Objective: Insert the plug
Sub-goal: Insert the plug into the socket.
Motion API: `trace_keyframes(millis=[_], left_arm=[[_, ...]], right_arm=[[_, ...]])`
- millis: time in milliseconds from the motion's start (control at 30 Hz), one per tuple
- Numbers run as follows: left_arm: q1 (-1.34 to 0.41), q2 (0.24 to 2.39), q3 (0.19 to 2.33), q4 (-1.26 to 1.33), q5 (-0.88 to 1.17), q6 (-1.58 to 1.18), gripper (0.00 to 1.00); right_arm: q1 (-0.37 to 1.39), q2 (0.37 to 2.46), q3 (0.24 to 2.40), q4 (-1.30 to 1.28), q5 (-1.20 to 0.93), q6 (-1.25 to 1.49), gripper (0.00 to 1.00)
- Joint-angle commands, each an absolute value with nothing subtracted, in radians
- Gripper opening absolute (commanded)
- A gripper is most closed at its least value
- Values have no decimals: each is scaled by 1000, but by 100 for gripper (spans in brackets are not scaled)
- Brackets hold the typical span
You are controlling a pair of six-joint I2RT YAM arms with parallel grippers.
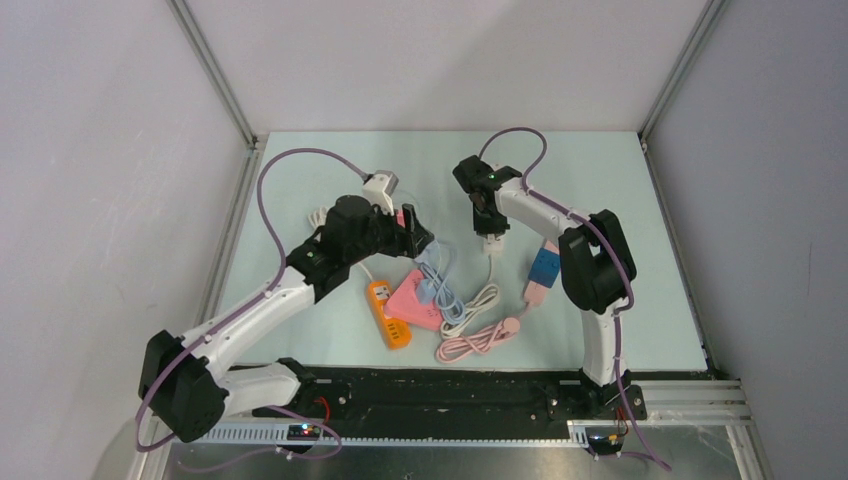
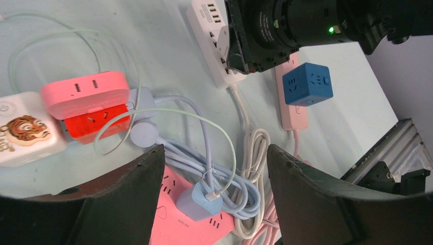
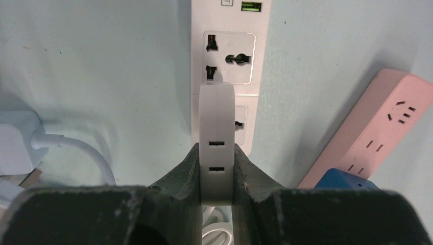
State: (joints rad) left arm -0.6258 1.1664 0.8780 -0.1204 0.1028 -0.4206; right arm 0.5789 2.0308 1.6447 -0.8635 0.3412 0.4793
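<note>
My right gripper is shut on a flat white plug with two slots in its back. It holds the plug upright against the white power strip, just below a free universal socket and over the socket beneath it. The prongs are hidden, so I cannot tell if they are seated. In the top view the right gripper is over that strip at table centre. My left gripper is open and empty, hovering above a light blue charger on a pink strip.
A long pink strip carrying a blue cube lies right of the white strip. An orange strip, coiled blue, white and pink cables, a pink-red cube socket and a white tiger cube crowd the middle.
</note>
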Motion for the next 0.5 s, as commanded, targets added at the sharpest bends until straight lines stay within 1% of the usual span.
trace_keyframes(millis=[0,200,467], left_arm=[[-614,1092,870,-116,25,-429,77],[-613,1037,875,-130,4,-413,79],[-608,1021,863,-142,4,-410,80]], right_arm=[[593,2097,1664,-918,344,533,0],[593,2106,1605,-865,322,559,0],[594,2101,1490,-755,274,595,0]])
